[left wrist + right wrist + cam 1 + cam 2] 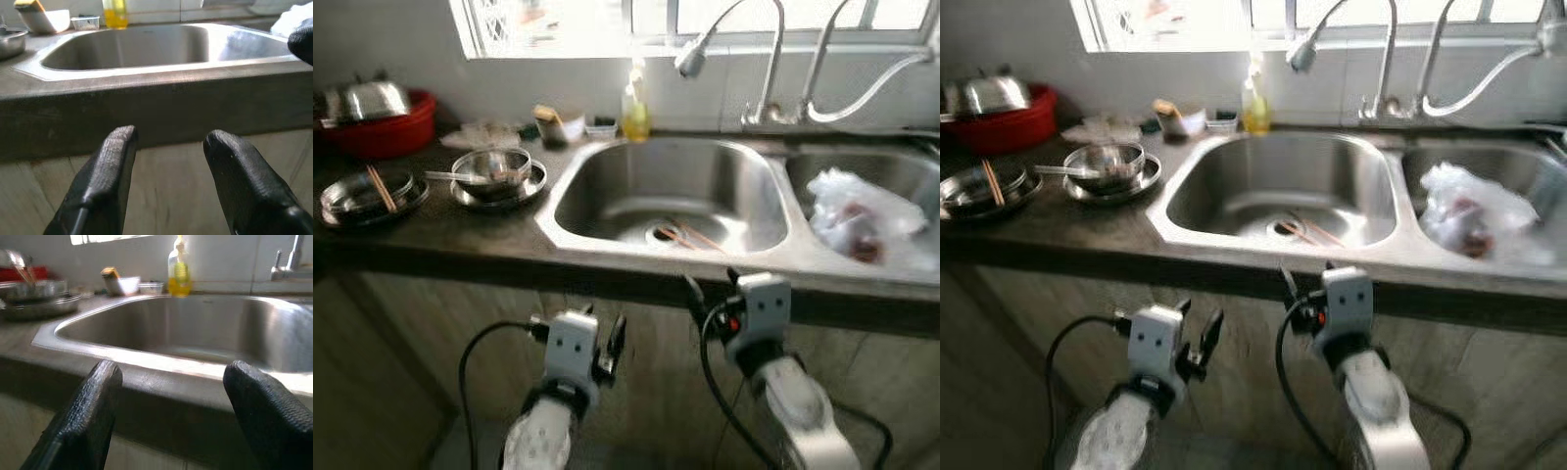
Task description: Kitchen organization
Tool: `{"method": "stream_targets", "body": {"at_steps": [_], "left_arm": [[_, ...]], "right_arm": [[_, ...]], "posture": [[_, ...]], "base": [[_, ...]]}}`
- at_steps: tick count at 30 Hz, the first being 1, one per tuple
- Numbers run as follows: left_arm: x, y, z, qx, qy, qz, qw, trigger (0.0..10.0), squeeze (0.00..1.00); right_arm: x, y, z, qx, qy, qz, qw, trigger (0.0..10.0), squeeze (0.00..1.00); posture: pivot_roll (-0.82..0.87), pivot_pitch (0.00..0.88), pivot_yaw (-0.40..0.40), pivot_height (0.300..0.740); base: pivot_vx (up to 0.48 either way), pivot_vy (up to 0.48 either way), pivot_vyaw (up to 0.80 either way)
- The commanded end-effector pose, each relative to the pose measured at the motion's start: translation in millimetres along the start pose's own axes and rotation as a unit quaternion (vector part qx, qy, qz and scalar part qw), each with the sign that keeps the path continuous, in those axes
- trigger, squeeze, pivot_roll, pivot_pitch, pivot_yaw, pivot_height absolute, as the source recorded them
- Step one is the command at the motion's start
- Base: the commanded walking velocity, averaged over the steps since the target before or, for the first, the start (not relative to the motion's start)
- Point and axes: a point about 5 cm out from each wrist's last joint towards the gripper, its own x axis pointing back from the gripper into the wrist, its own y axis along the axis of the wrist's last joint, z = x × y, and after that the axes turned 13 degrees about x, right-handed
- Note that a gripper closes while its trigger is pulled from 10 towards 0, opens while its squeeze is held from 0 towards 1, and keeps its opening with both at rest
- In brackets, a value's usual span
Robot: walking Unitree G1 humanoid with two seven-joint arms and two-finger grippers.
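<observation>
Both arms are hanging low in front of the counter (460, 240), around the height of its top. L gripper (168, 161) is pointing at the counter face w/ fingers (105, 181) spread wide, nothing between them; the sink (607, 157) rim is lying just beyond the tips. R gripper (171, 396) is sitting a bit higher and nearer the edge, jaws also wide and empty, tips just short of the counter lip, w/ the basin opening straight ahead past them. In that basin, chopsticks (690, 235) are lying by the drain. Far side of the basin from the R jaws, a yellow soap bottle (179, 274) is standing upright against the wall, w/ a white bowl (122, 284) and a small clear tub (151, 287) beside it. Off to the L gripper's outer side on the counter: a steel bowl (492, 168) on a plate w/ a spoon handle sticking out, then a steel dish (367, 196) w/ chopsticks across it, and further back a red basin (386, 132) holding a steel pot. Beyond the R gripper's outer side, the 2nd sink (871, 162) is holding a crumpled plastic bag (857, 211). Two taps (773, 59) are arching over the sinks.
</observation>
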Motion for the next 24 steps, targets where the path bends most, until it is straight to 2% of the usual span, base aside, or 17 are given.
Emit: {"method": "stream_targets", "body": {"at_steps": [1,24], "left_arm": [[0.7,0.0,2.4,-0.007,0.005,0.001,1.000,10.0,0.00],[1.2,-1.7,-2.3,-0.014,0.001,0.003,1.000,10.0,0.00]], "right_arm": [[-2.1,4.3,2.0,-0.001,0.003,-0.009,1.000,10.0,0.00],[-0.1,-4.3,5.0,-0.004,0.005,0.015,1.000,10.0,0.00]], "posture": [[0.07,0.000,-0.010,0.740],[0.07,0.000,-0.015,0.740]], "base": [[-0.337,0.000,0.00],[-0.343,0.000,0.00]]}}
